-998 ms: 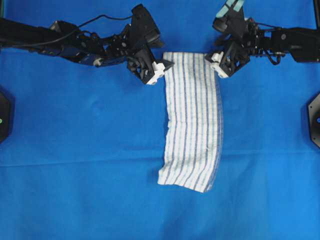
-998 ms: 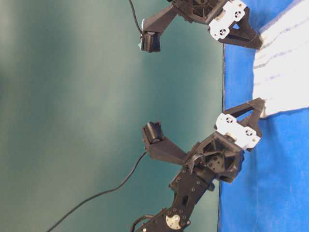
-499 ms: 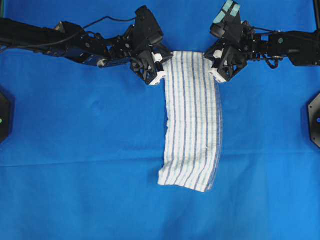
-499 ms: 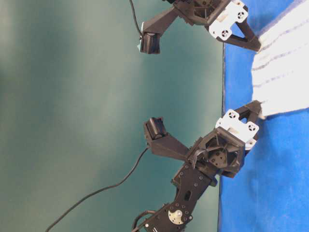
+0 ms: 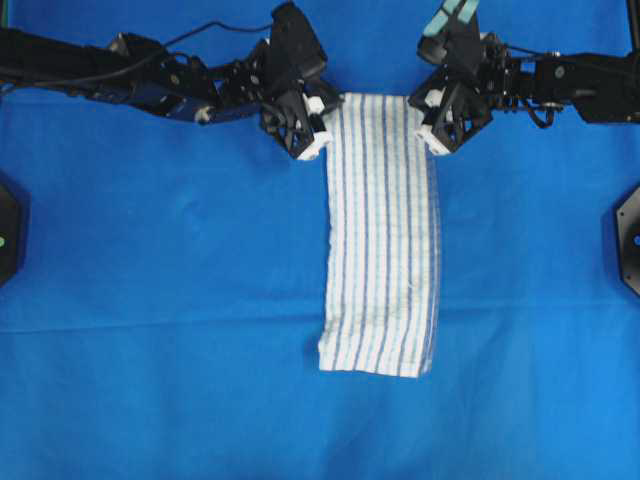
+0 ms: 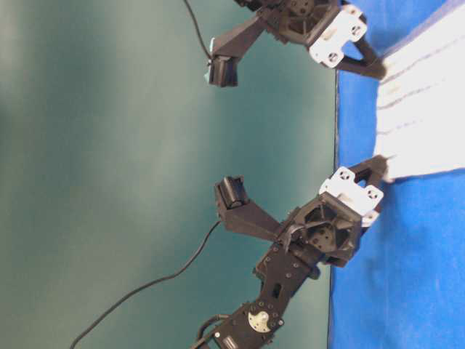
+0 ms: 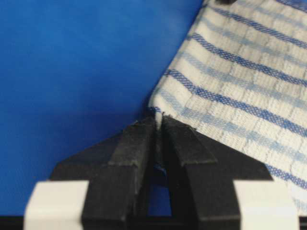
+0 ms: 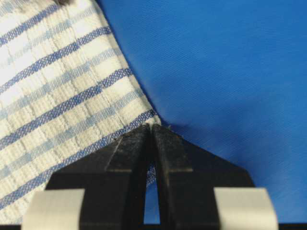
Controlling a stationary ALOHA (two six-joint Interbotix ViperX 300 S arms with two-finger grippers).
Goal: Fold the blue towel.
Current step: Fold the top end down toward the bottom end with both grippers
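Note:
The blue towel (image 5: 381,235), white with thin blue stripes, lies as a long narrow strip running from the far middle of the table toward the near side. My left gripper (image 5: 322,112) is shut on its far left corner (image 7: 158,112), the black fingers (image 7: 136,143) pinching the hem. Its far right corner (image 8: 151,117) is pinched in my right gripper (image 5: 427,112), which is shut as well. In the table-level view both grippers (image 6: 379,166) (image 6: 378,69) hold the towel's far edge (image 6: 421,109) just above the table.
A plain blue sheet (image 5: 150,300) covers the whole table. Black mounts sit at the left edge (image 5: 8,235) and right edge (image 5: 628,235). A teal wall (image 6: 109,145) stands behind the arms.
Both grippers closed on the towel's far corners and pulled them back a little. The towel straightened; its curve and skewed near end evened out.

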